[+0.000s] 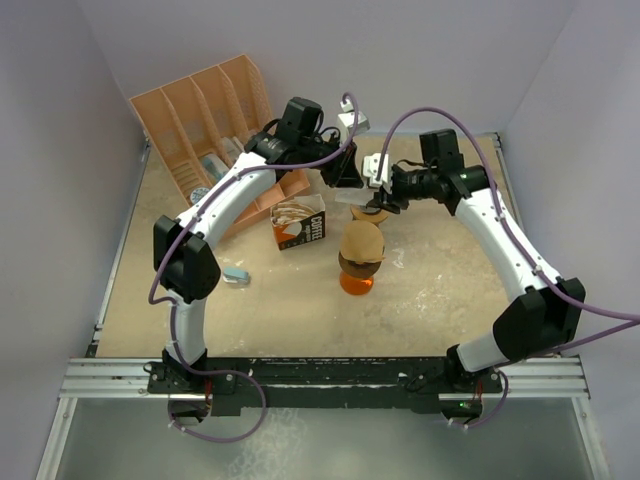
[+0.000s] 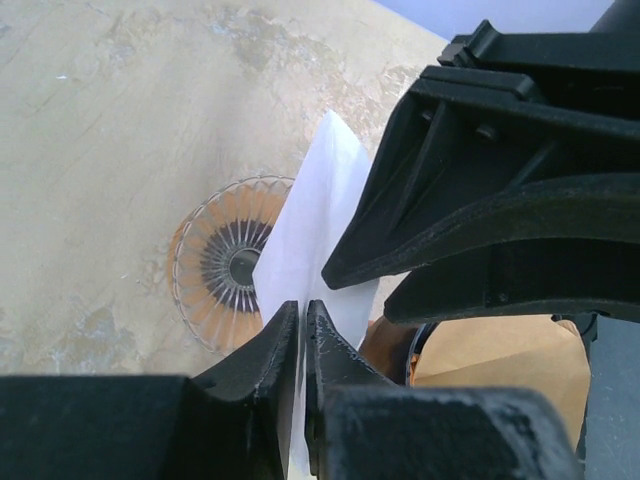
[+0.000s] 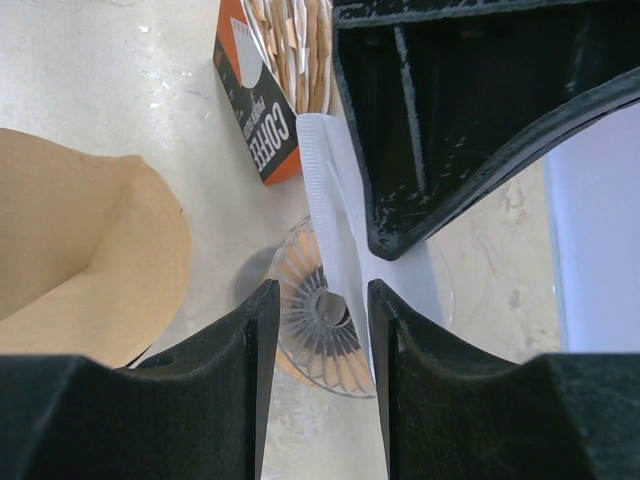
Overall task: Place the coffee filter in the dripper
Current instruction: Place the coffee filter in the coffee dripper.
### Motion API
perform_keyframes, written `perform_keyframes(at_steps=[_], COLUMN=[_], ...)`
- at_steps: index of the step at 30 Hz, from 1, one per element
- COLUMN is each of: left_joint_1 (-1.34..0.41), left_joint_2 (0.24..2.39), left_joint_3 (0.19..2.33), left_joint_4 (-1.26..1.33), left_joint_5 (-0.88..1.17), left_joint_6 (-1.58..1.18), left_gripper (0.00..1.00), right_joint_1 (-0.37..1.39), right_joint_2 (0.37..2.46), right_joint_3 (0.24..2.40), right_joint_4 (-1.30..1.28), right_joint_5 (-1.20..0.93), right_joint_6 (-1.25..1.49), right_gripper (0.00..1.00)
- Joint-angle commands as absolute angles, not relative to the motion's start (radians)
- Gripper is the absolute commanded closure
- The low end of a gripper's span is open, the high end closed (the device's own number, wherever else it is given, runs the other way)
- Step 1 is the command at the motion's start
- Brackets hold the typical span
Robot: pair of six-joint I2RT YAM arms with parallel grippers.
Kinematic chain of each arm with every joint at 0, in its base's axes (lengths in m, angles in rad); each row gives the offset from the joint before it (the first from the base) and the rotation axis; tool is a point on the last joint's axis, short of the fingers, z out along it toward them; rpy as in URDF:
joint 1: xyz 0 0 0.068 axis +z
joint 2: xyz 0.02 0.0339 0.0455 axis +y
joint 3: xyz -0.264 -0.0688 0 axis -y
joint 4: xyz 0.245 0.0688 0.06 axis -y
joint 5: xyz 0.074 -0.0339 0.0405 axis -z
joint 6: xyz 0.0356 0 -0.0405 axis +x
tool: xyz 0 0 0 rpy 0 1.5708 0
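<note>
Pinches the white coffee filter (image 2: 320, 200) in the left gripper (image 2: 303, 305), fingers closed tight on the paper, and holds it edge-on over the ribbed glass dripper (image 3: 312, 350) standing on the desk (image 1: 450, 290). Holds the right gripper (image 3: 323, 290) parted to a moderate gap, one finger on either side of the same sheet; cannot tell of any contact with it. Shows a brown filter (image 1: 362, 240) on an orange stand (image 1: 357, 282) just beside the dripper, and a filter box (image 1: 300, 222) near.
</note>
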State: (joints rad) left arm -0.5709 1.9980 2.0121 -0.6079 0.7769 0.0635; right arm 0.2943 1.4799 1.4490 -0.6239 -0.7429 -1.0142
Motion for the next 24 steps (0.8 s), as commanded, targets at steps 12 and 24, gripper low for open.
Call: perform_keyframes(at_steps=[12,24], left_joint_1=[-0.578,-0.59], left_joint_2=[1.98,1.995], left_joint_3=[1.996,1.988], left_joint_4=[-0.497,-0.495], left_joint_5=[0.568,0.536], left_joint_6=[0.012,0.016], left_gripper=[0.72,0.58], right_joint_1=[0.298,0.298], right_joint_2=[1.443,1.44], right_joint_3=[1.401,1.418], right_joint_4=[-0.64,-0.684], right_joint_5=[-0.75,-0.741], right_joint_6=[-1.021,-1.019], right_gripper=[0.52,0.47])
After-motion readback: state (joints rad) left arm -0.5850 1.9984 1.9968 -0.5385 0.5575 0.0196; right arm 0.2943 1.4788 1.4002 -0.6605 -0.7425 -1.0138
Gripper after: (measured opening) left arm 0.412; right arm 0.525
